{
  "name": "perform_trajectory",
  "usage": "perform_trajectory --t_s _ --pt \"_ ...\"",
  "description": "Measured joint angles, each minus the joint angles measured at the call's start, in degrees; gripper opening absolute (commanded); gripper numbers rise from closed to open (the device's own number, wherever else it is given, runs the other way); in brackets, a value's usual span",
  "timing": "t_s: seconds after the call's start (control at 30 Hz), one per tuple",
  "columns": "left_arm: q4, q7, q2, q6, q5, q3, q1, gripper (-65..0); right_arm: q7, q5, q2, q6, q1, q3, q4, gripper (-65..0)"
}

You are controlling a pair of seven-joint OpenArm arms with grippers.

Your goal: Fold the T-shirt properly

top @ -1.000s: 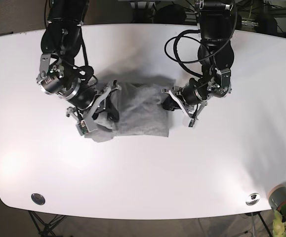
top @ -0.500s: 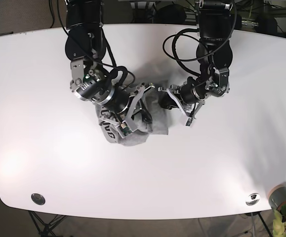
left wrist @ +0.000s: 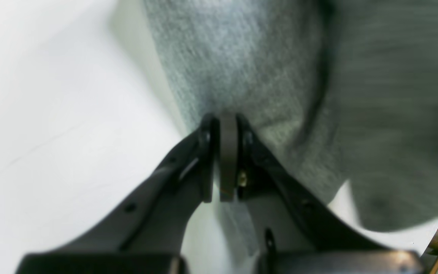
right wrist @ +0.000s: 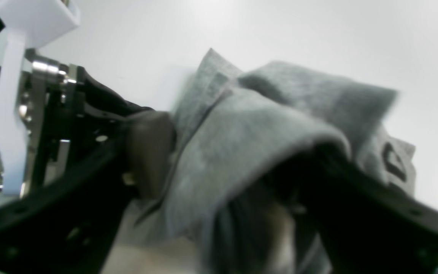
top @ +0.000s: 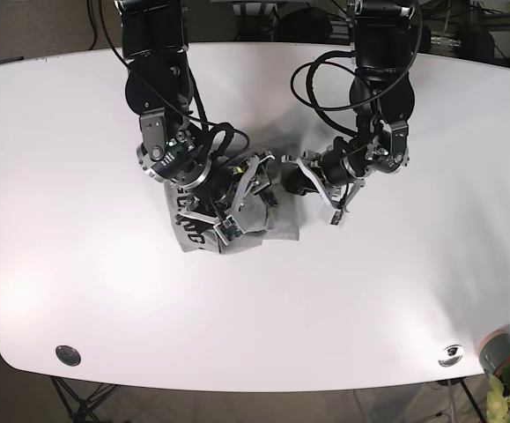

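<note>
White surface [top: 395, 291]: right hand [top: 253, 196], releasing T-shirt [top: 277, 227], has carried its left edge rightward toward left hand [top: 300, 181], pinching the right edge; fold nearly closed.

T-shirt [right wrist: 249, 160] blurred, lettering cut off

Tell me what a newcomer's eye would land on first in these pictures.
First, the grey T-shirt, bunched into a heap at the middle of the white table, black lettering showing on its left edge. Next, the two black arms meeting over it: the right end effector releases a fold of cloth across the heap, while the left end effector pinches its other edge.
</note>
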Motion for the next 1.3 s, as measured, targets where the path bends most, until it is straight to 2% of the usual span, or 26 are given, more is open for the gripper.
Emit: perform_trajectory --t_s 0.17,0.3,0.47,0.6,0.93,1.0,1.17,1.3 --pt "0.0 0.0 0.0 0.0 0.0 0.0 0.0 -63.9 -0.1 -0.7 0.5 0.02 -0.3 -3.3 3.7 -17.6" --pt "1.7 0.2 0.0 0.0 -0.4 -0.1 0.2 -63.9 0.0 0.5 0.0 0.46 -2.1 -0.9 7.1 -17.6" --pt "6.7 0.0 -0.8 -0.1 -6.7 -0.1 0.0 -63.9 -0.2 -0.4 0.5 0.20 -3.7 3.3 9.5 -17.6" --pt "10.2 0.0 -4.9 -0.6 -13.3 -1.2 0.3 -63.9 -0.3 -0.5 0.3 0.24 -5.8 4.1 9.9 -17.6" --pt "10.0 0.1 -16.3 -0.5 -19.4 -6.8 3.0 -64.0 -0.2 -0.1 0.1 0.39 -9.2 6.5 7.6 -17.6" --pt "9.3 0.1 -17.9 -1.0 -19.3 -7.8 3.2 -64.0 -0.2 1.4 0.1 0.31 -9.2 6.3 5.0 -17.8" --pt "9.0 0.0 -20.6 -5.6 -19.3 -11.6 5.1 -64.0 0.0 10.6 0.0 -0.04 -9.9 5.3 1.4 -17.8" --pt "8.9 0.3 -20.7 -5.8 -18.9 -12.9 5.4 -64.0 -0.2 11.5 0.7 -0.42 -10.5 0.8 0.2 -17.8"
